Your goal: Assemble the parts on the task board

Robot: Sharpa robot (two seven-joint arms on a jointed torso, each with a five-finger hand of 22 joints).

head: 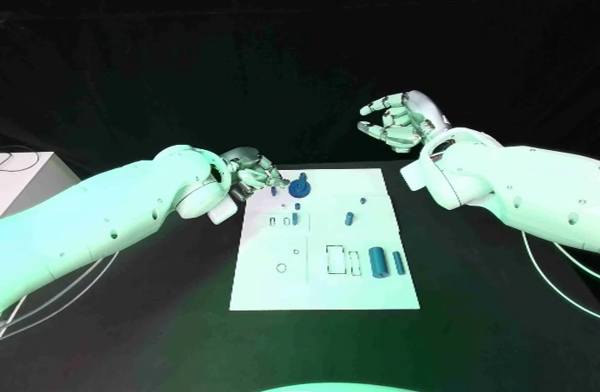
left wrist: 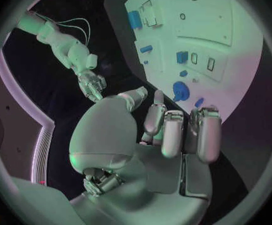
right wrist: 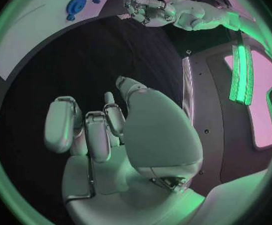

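Task board (head: 375, 279), blue parts (head: 379, 261) on it

The board (head: 375, 279) is white, the small parts (head: 378, 261) on it blue, the table (head: 500, 323) black, both hands (head: 398, 120) silver.

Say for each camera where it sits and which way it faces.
Head view: on the robot's head, looking down on the task board, both arms reaching in.
Left wrist view: behind the left hand, facing the board and the round blue part.
Right wrist view: behind the right hand, held off the board over the black table.
All three share the round blue part.
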